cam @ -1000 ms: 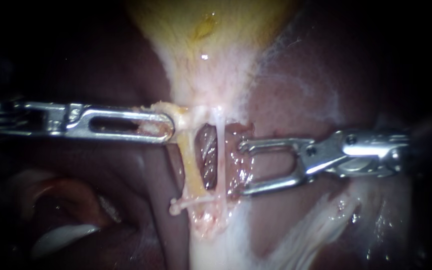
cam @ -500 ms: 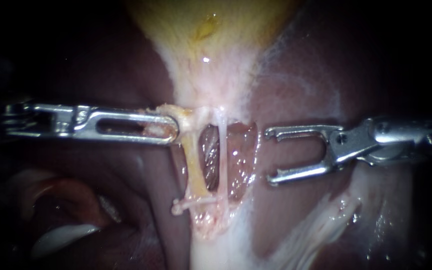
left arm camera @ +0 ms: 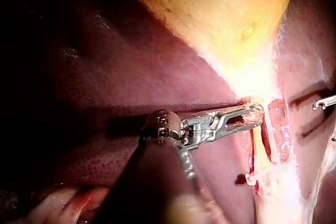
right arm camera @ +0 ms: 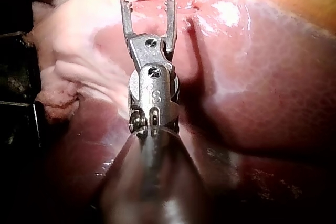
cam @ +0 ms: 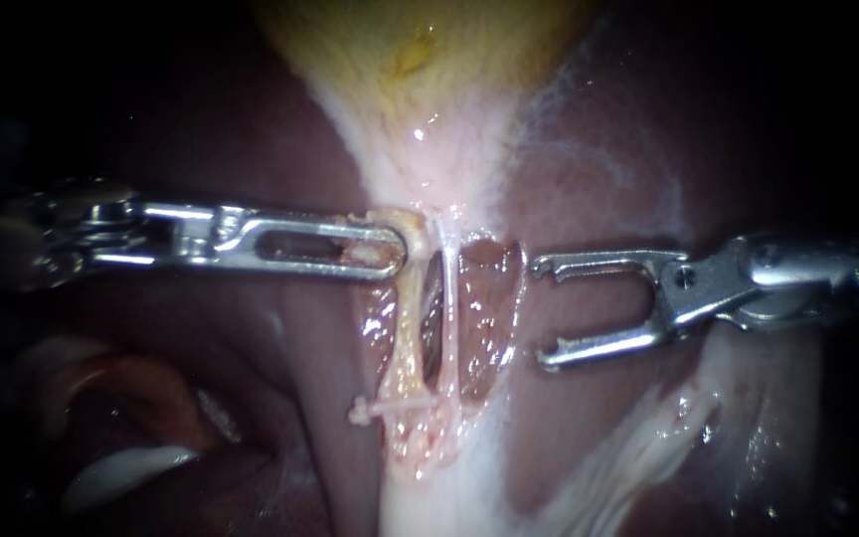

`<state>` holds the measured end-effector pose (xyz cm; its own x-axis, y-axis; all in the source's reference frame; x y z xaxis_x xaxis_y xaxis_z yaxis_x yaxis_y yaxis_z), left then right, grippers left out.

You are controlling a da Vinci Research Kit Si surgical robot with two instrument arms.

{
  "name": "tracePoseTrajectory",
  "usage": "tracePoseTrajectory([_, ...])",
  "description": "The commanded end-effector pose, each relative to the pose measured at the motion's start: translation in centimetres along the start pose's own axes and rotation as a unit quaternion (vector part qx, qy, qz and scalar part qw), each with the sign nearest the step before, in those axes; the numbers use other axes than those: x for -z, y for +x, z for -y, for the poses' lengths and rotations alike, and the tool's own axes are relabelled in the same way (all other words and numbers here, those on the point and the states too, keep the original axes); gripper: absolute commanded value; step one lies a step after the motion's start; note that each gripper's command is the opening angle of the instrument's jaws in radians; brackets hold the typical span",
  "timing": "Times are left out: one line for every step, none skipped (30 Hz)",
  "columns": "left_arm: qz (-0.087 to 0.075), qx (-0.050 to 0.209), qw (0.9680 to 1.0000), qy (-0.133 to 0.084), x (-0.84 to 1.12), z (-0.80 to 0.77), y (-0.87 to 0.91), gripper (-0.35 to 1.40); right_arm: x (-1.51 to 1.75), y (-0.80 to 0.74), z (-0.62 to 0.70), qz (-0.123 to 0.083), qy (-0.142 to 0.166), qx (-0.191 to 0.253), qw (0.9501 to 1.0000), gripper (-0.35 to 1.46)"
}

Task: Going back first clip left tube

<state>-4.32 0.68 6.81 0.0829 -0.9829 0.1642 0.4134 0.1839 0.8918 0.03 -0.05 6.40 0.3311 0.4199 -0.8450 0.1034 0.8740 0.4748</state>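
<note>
Two tubes run down from the yellow gallbladder [cam: 420,60] neck: the thicker yellowish left tube [cam: 408,338] and the thin white right tube [cam: 447,318]. My left instrument [cam: 395,251] has its slotted jaws shut on the tissue at the top of the left tube; the left wrist view shows the same grip [left arm camera: 252,115]. My right instrument [cam: 541,312] stands to the right of the tubes over the liver [cam: 599,199], apart from them, jaws open with nothing between them. In the right wrist view its open jaws [right arm camera: 148,1] point toward the tubes.
A short pale strand [cam: 385,406] crosses the foot of the left tube. Whitish fatty tissue [cam: 638,447] spreads at the lower right. Pale and reddish folds [cam: 121,438] lie at the lower left. Raw red tissue [cam: 489,318] shows beside the tubes.
My right instrument has drawn back to the right, away from the tubes, jaws still open. My left instrument has shifted right with its held tissue, bringing the left tube closer to the right tube.
</note>
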Motion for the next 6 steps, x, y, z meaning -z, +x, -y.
tracePoseTrajectory([-0.001,0.000,1.0000,0.001,0.00,-0.01,0.00,-0.35,0.00,0.01,0.01,0.000,0.000,0.000,1.0000,0.50])
tracePoseTrajectory([-0.001,0.000,1.0000,0.001,0.00,-0.01,-0.01,-0.35,-0.01,0.01,0.01,0.000,0.000,0.000,1.0000,0.50])
tracePoseTrajectory([-0.001,0.000,1.0000,0.001,0.00,-0.01,-0.01,-0.35,-0.01,0.01,0.01,0.000,0.000,0.000,1.0000,0.50])
tracePoseTrajectory([-0.001,0.000,1.0000,0.001,0.00,-0.01,-0.01,-0.35,-0.01,0.01,0.01,0.000,0.000,0.000,1.0000,0.50])
tracePoseTrajectory([-0.001,0.000,1.0000,0.001,0.00,-0.02,-0.01,-0.35,-0.01,0.01,0.01,0.000,0.000,0.000,1.0000,0.50])
tracePoseTrajectory([-0.001,0.000,1.0000,0.001,0.00,-0.02,-0.01,-0.35,-0.01,0.01,0.01,0.000,0.000,0.000,1.0000,0.50])
